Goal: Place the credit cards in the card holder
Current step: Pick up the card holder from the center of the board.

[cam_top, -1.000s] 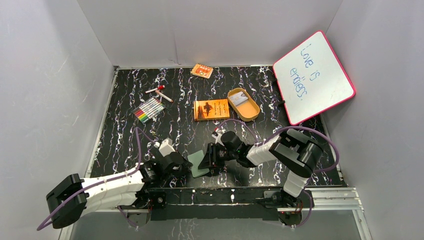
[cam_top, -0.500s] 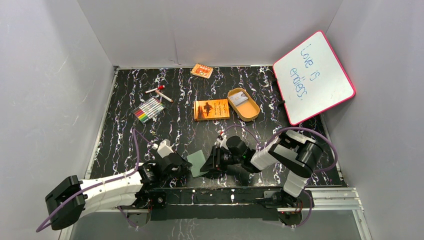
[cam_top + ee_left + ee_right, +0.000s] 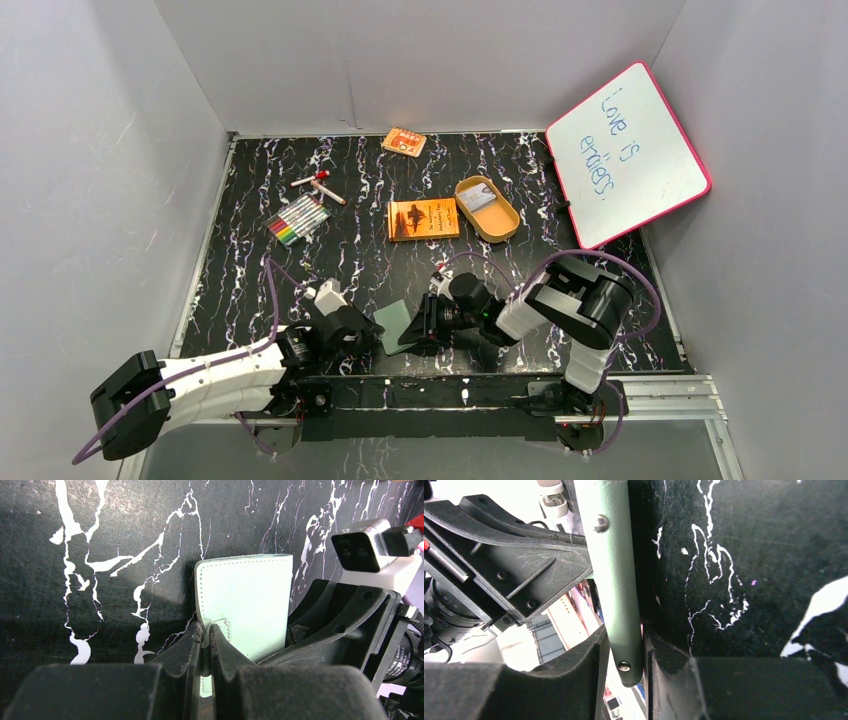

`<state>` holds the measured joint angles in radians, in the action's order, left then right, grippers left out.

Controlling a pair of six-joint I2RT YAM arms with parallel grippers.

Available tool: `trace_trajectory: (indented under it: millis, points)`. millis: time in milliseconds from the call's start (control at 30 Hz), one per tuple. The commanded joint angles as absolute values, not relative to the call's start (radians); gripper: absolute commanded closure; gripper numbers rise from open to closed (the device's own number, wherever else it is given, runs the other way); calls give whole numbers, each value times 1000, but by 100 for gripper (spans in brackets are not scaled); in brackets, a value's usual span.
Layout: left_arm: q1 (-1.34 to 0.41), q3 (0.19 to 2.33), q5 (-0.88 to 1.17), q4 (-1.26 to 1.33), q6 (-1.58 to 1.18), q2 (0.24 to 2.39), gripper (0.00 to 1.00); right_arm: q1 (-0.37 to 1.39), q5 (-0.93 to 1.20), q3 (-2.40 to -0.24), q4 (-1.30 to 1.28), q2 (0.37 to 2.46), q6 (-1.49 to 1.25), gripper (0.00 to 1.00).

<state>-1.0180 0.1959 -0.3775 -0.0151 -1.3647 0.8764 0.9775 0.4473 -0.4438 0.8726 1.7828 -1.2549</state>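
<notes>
The grey-green card holder [image 3: 393, 322] stands on edge near the table's front, between both arms. My left gripper [image 3: 368, 330] is shut on its snap tab [image 3: 218, 626]; the wallet's flat face [image 3: 245, 600] rises just beyond the fingers. My right gripper [image 3: 415, 328] comes from the right and straddles the holder's snap-studded edge [image 3: 616, 580]. The right-hand finger [image 3: 659, 652] touches that edge, while a gap shows at the left-hand finger [image 3: 584, 655]. A pale card [image 3: 480, 198] lies in the tan oval tin [image 3: 498, 222].
An orange book [image 3: 423, 219] lies mid-table, a small orange packet [image 3: 404, 141] at the back. Markers [image 3: 298, 219] and a red-capped pen [image 3: 318, 186] sit at the left. A pink-framed whiteboard [image 3: 627, 155] leans at the right wall. Grey walls enclose the table.
My right arm has turned slightly, its gripper settling around the holder's edge. More of the holder's face now shows. The left gripper has kept its hold.
</notes>
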Motion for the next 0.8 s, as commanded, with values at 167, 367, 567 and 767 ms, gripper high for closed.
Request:
trace_trajectory:
  millis: [167, 367, 567, 767]
  points:
    - [-1012, 141, -404, -190, -1325, 914, 100, 990, 422, -493, 918, 1786, -1204, 90]
    - [-1012, 214, -428, -295, -1289, 849, 90, 1001, 382, -568, 688, 1689, -1030, 100]
    - [-1011, 418, -527, -505, -1259, 687, 31, 1005, 252, -684, 297, 1509, -785, 100]
    - [-1011, 664, -670, -673, -1242, 624, 19, 1006, -10, -884, -104, 1376, -459, 100]
